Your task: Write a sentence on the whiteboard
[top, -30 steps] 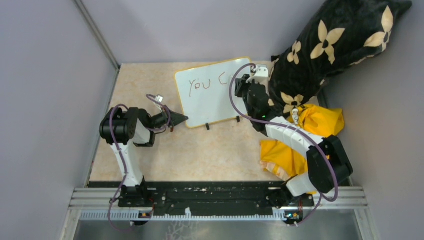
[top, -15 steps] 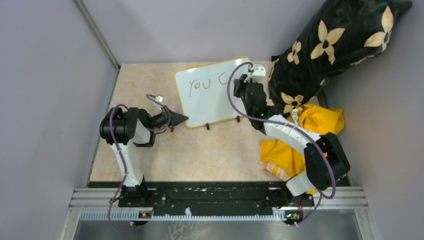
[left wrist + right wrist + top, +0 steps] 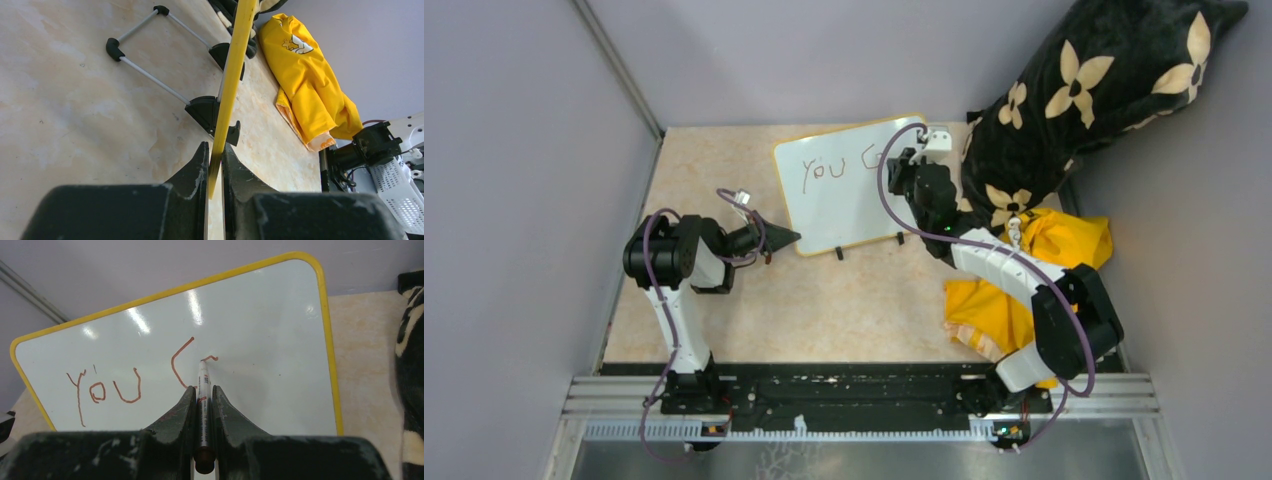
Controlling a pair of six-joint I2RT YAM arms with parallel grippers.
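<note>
The whiteboard, white with a yellow frame and black feet, stands tilted at the back of the table. It shows large in the right wrist view and edge-on in the left wrist view. The sentence reads "You C" plus a short fresh stroke, in reddish-brown. My right gripper is shut on a marker whose tip touches the board by that stroke. My left gripper is shut on the whiteboard's yellow lower corner, seen in the top view.
A black pillow with cream flowers leans at the back right beside the board. A yellow cloth lies right of the board, under my right arm, and shows in the left wrist view. Grey walls close in left and back.
My right gripper has shifted slightly left with the marker, and a new short stroke has appeared after the "C". The left arm has not moved.
</note>
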